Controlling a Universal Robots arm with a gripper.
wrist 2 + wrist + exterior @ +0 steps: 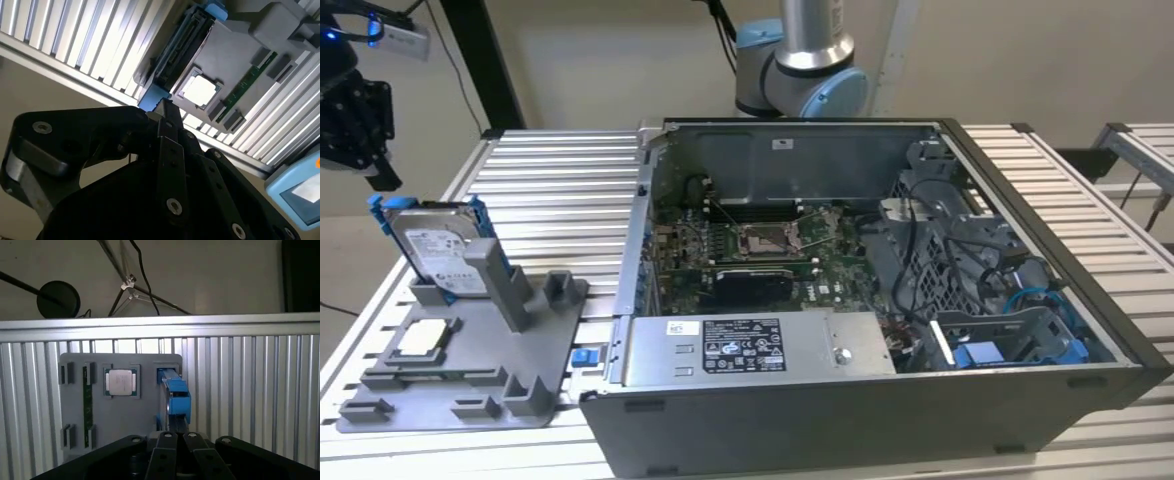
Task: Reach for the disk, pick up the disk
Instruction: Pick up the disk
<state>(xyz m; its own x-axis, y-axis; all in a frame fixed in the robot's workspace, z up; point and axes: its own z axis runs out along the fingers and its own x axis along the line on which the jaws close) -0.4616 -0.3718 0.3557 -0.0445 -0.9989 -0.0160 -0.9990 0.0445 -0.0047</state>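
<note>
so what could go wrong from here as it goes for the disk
1. The gripper looks shut; lowered like that, it could hit the top edge of the disk rather than straddle it.
2. The disk stands on edge in a grey holder; a skewed grasp might jam it or tip it onto the chip.
</note>
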